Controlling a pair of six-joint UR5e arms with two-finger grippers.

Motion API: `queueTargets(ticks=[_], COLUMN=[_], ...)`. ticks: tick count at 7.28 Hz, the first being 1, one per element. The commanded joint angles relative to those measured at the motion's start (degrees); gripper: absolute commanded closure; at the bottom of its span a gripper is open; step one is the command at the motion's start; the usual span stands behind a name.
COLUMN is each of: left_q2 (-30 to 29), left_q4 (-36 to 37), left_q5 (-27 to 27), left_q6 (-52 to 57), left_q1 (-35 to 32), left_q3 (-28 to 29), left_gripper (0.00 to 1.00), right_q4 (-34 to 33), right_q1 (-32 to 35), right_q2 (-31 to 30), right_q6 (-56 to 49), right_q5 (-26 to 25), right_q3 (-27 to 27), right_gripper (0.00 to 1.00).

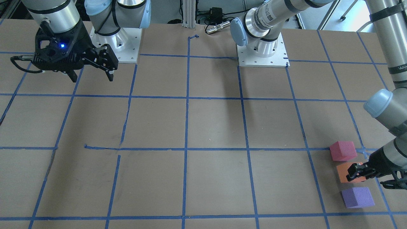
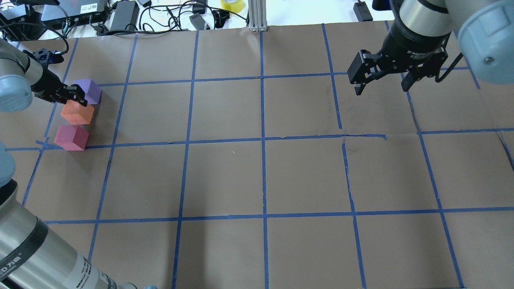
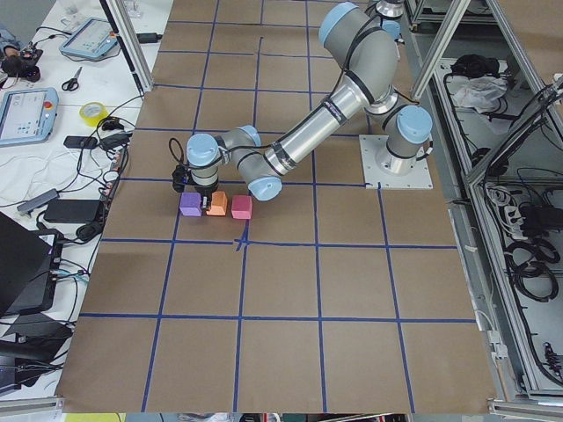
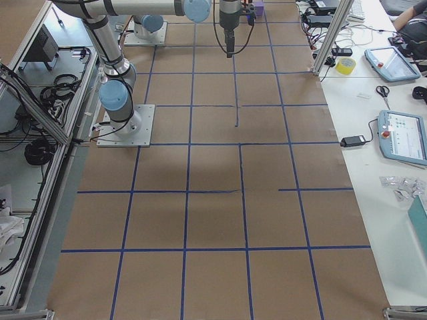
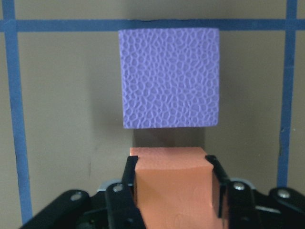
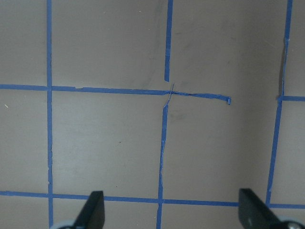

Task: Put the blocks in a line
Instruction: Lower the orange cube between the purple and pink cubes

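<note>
We see the left gripper (image 5: 170,167) closed narrowly on the orange block (image 2: 77,112), one black finger (image 5: 127,174) pressed to each side of it. The purple block (image 5: 169,78) sits just ahead of its fingertips with a small gap between. The reddish-pink block (image 2: 71,137) lies just behind the held one, so the three form a short row. All three are matte, foam-like cubes, and the purple face shows a fine pebbled cell texture. The right gripper (image 2: 380,88) hangs well apart from them above the table, its fingers spread wide and holding nothing. Below both grippers we see the table (image 2: 261,176) covered in brown paper and marked into squares by blue tape (image 2: 264,160), torn in places. Past its far edge lie cables, black adapters and a yellow tape roll (image 2: 232,5).
</note>
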Motion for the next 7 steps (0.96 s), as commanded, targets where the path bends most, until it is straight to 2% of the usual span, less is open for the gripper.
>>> queueTargets(ticks=[1,4,5,7], left_q2=[-0.2,-0.4,-0.4,-0.3], left_q4=[0.5,0.9,0.9,0.9], left_q5=[0.0,0.5,0.6,0.6], left_q6=[0.0,0.1,0.0,-0.3], left_q1=[0.1,0.6,1.0,1.0], left_q3=[-0.6,-1.3,-1.3,-2.1], left_gripper=[0.80,0.73,0.34,0.30], right_q4=[0.0,0.0,0.0,0.0], right_q1=[0.1,0.1,0.1,0.1], right_q2=[-0.4,-0.3,-0.3,-0.3], right_q6=[0.0,0.1,0.1,0.1], right_q5=[-0.1,-0.1,-0.1,-0.1], right_q3=[0.0,0.1,0.1,0.2], right_gripper=[0.00,0.00,0.00,0.00])
